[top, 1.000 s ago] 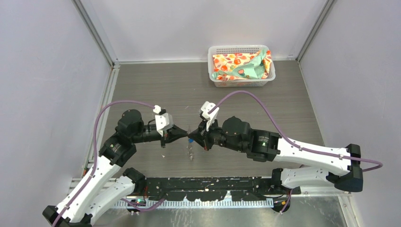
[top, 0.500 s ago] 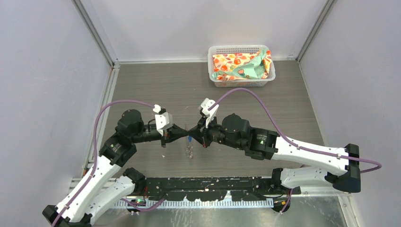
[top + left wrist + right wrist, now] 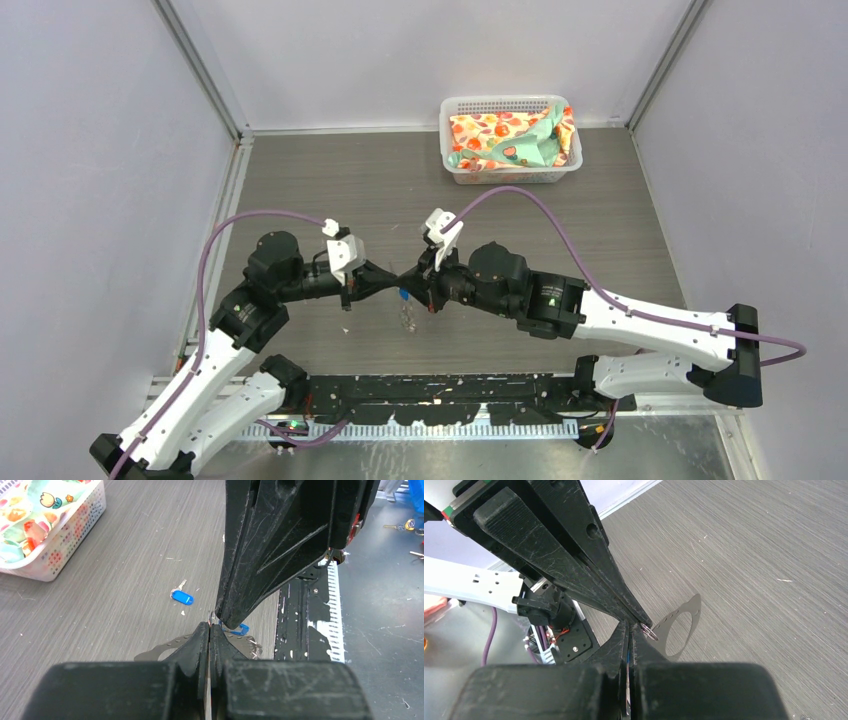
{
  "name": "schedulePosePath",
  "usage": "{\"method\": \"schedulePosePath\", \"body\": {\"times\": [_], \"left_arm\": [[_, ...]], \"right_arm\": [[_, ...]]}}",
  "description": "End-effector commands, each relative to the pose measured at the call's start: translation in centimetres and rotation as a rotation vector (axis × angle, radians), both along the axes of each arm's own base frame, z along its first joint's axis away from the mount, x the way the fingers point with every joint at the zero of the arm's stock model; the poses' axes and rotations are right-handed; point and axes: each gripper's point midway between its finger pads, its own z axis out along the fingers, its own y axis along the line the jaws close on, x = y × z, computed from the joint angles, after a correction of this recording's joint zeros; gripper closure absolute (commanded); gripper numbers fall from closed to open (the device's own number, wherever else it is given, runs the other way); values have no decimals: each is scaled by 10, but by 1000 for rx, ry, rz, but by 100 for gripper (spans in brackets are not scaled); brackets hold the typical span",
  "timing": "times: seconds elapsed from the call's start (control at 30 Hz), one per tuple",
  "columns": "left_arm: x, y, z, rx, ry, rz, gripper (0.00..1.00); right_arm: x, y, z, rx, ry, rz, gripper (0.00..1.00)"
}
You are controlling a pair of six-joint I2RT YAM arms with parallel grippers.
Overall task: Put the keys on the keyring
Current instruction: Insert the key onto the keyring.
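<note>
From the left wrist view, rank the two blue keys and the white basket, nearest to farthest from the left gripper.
1. The nearer blue key, just right of the left gripper.
2. The loose blue key, on the table beyond, slightly left.
3. The white basket, far upper left.

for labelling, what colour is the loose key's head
Key head: bright blue, best in left wrist view.
</note>
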Motion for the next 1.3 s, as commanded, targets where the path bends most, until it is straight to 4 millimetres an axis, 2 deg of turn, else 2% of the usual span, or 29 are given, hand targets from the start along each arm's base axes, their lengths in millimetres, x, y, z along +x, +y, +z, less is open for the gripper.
{"method": "schedulePosePath", "body": {"times": [0.0, 0.2, 0.43, 0.63, 0.83, 1.27], "left_arm": [[0, -2, 28, -60, -72, -1, 100], [-1, -2, 27, -59, -75, -6, 100], [-2, -1, 26, -59, -74, -11, 100], [5, -2, 25, -63, -46, 21, 100], [16, -3, 21, -68, 67, 95, 100], [13, -4, 28, -97, 106, 97, 100]], "right_arm": [[7, -1, 14, 62, -20, -40, 99], [15, -6, 13, 65, -23, -93, 99], [25, -22, 19, 92, -48, -179, 99], [15, -13, 19, 114, -18, -115, 99], [10, -8, 25, 148, -10, -81, 99], [16, -5, 20, 115, -22, -102, 99]]}}
